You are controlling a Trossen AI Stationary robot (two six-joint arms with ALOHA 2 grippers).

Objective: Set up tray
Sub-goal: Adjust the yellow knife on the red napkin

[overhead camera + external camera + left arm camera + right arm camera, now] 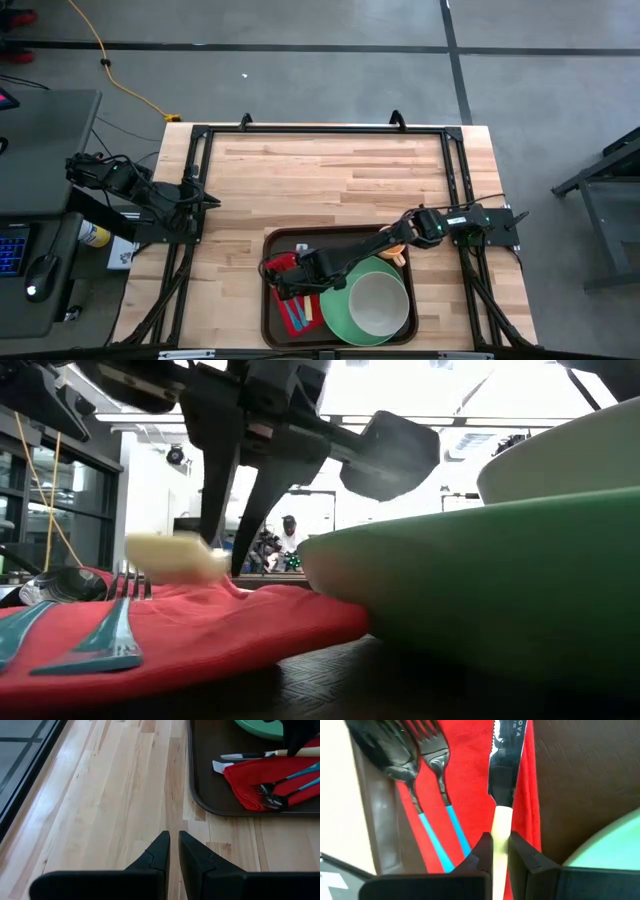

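The dark brown tray (283, 241) lies at the table's near edge. On its left part a red napkin (470, 780) carries a teal-handled fork (439, 767) and spoon (395, 752). A green plate (338, 312) with a pale bowl (378, 303) fills the tray's right part. My right gripper (501, 840) reaches over the napkin and is shut on a cream-handled knife (505, 765). Off by the table's left edge, my left gripper (174, 842) hovers over bare wood, its fingers all but together with nothing between them. My right gripper pinches the knife's cream handle (501, 822) between its two fingers, a short way behind the blade. The fingers (215, 500) come steeply from above and lie across the handle. The handle (175, 557) sits just over the napkin; whether the blade end rests on it, I cannot tell.
An orange object (396, 252) sits at the plate's far edge under my right arm. Bare wooden table (330, 175) spreads beyond the tray toward the far edge and the left. Black frame rails (195, 190) run along the table's sides.
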